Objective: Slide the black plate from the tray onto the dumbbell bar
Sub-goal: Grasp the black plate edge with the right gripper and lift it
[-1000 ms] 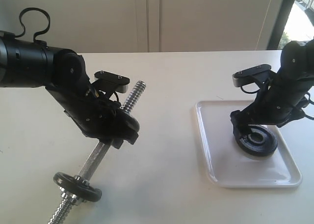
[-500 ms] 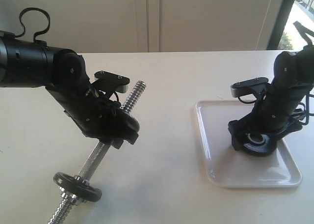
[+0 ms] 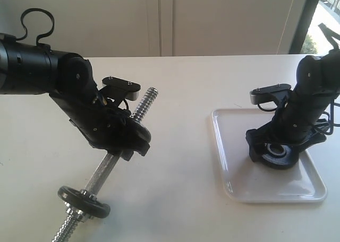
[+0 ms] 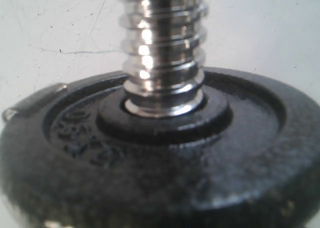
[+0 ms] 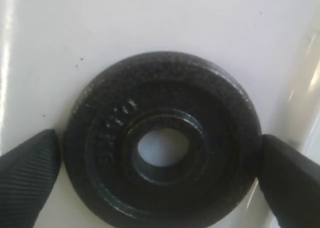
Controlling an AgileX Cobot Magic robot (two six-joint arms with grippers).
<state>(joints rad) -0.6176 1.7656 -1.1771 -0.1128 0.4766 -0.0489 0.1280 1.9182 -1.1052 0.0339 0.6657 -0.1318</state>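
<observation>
The black plate (image 5: 210,113) lies flat in the white tray (image 5: 150,18), hub up. My right gripper (image 5: 160,155) straddles it, and its ribbed fingers (image 5: 30,178) touch the rim on both sides. In the exterior view the same gripper (image 3: 279,149) sits low over the plate (image 3: 276,154) in the tray (image 3: 265,191). My left gripper (image 3: 132,141) is shut on the dumbbell bar (image 3: 103,170) and holds it tilted, bare threaded end up. The left wrist view shows that threaded end (image 4: 162,48) rising from a black disc (image 4: 150,178); the fingers are hidden there.
A second black disc (image 3: 84,198) sits on the bar's low end near the table's front edge. The white table (image 3: 180,109) lies between bar and tray. A pale wall stands behind, with a window at the far right.
My right gripper has come down around the black plate, which now shows only between its fingers. The left arm and the bar have not moved.
</observation>
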